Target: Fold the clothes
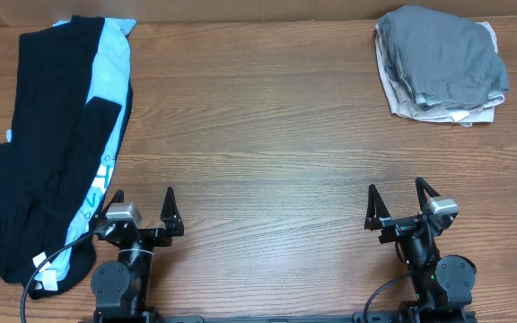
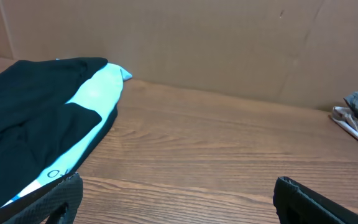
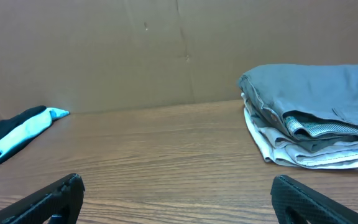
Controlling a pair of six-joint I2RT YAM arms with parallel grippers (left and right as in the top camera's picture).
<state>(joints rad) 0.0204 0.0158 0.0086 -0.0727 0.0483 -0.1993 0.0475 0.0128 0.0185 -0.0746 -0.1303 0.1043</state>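
Left hand [image 1: 144, 197]: jaws spread, empty, low at the near table [image 1: 267, 135] edge. Right hand [image 1: 396, 190]: likewise released, holding nothing. Black T-shirt [image 1: 34, 152]: unfolded, sprawled over light blue printed garment [image 1: 108, 81] along the table's left side, just beside the left hand. Folded grey-and-beige pile [image 1: 442, 67]: far right corner. Step, as judged: fetching the next garment. Next move calls for drawing the T-shirt onto the bare middle, where room is ample.

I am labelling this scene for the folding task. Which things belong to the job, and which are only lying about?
Job:
black T-shirt
light blue garment
folded grey and beige stack

Not the job:
wooden table
cardboard wall
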